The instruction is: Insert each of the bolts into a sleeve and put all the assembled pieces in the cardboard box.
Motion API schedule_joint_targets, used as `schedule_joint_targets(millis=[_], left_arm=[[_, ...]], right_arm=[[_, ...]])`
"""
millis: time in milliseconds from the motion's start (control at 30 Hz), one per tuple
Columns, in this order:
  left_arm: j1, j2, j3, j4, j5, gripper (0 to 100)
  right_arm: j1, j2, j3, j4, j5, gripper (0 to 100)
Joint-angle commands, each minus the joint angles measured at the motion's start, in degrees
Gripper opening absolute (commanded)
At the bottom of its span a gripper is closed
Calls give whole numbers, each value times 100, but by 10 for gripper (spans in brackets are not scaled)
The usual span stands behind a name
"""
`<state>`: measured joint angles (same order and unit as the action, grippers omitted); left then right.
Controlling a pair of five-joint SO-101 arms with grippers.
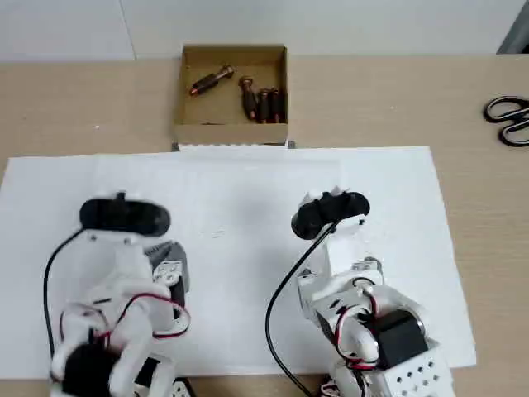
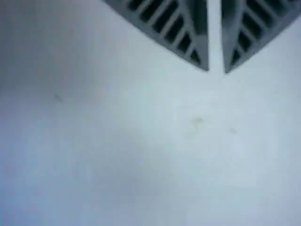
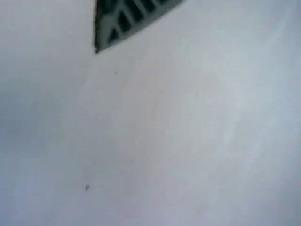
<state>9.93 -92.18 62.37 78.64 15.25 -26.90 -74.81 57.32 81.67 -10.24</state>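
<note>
The cardboard box [image 1: 233, 131] stands at the back of the table, past the far edge of the white paper. Several assembled bolt-and-sleeve pieces lie in it: one slanted piece [image 1: 212, 81] at its left and a cluster [image 1: 263, 102] at its right. My left gripper [image 2: 216, 70] hangs low over bare paper, shut with nothing in it. In the high view the left arm [image 1: 124, 217] is at the near left and the right arm [image 1: 331, 212] at the near middle-right. Part of my right gripper [image 3: 127, 19] shows above plain paper.
A large white paper sheet [image 1: 248, 178] covers the table in front of the box. Black-handled scissors [image 1: 508, 120] lie at the far right edge. A black cable [image 1: 285, 306] runs from the right arm toward the table's front.
</note>
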Motion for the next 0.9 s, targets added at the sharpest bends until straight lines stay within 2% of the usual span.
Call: schedule_joint_targets(millis=[0,67,167,267,333,500,567,867], left_arm=[[-229,-1011,1068,-774,-527,7],[-448,-1248,2132,-1196,-1037,7],[-527,-1178,3108,-1776,-1398,7],[-519,-1178,3125,-1916,-1380,7],[-527,-1178,3125,-1916,-1380,7],[-527,-1178,3125,-1916,-1380,7],[-536,-1178,3125,-1916,-1380,7],[-536,-1178,3125,-1916,-1389,7]], right_arm=[[-31,-31,-26,4,35,179],[-31,-31,-26,-4,35,14],[-31,-22,-18,-101,70,36],[-31,-22,378,-716,123,3],[-31,-22,897,-1499,492,6],[-4,-22,2875,-4426,1723,3],[-4,-31,3455,-5112,2048,2],[-31,-40,3481,-5297,2092,3]])
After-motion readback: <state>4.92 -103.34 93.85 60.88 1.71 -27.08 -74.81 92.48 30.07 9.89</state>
